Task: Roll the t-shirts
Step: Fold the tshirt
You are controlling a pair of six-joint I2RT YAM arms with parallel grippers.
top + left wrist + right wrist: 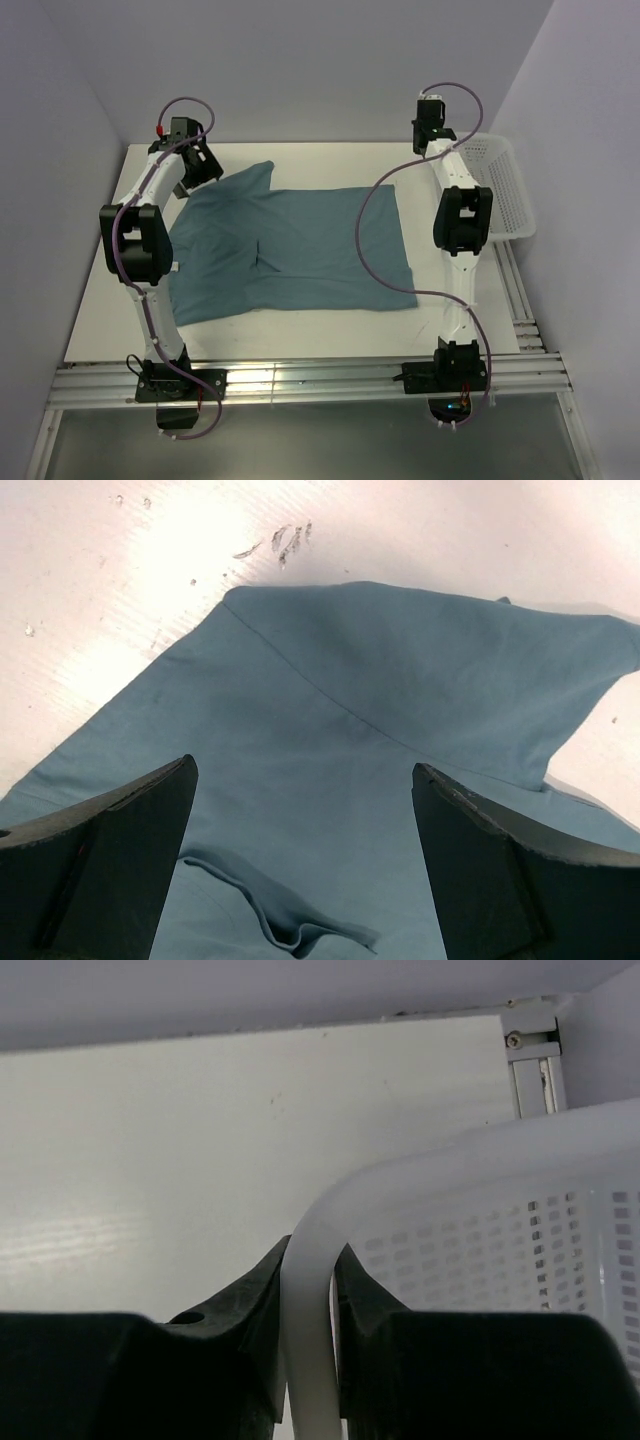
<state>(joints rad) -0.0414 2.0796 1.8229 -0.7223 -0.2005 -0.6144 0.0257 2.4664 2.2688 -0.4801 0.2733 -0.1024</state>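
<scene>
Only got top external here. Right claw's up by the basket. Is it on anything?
Observer: Yes. The right wrist view shows the right claw shut on the rim of the white basket, one finger on each side.
Operator: Left claw? Can't judge it from up here.
Observer: The left claw is wide open over the t-shirt, gripping nothing.
Operator: Cloth flat under it?
Observer: Not quite. A small raised fold lies between the fingers, close to the camera.
</scene>
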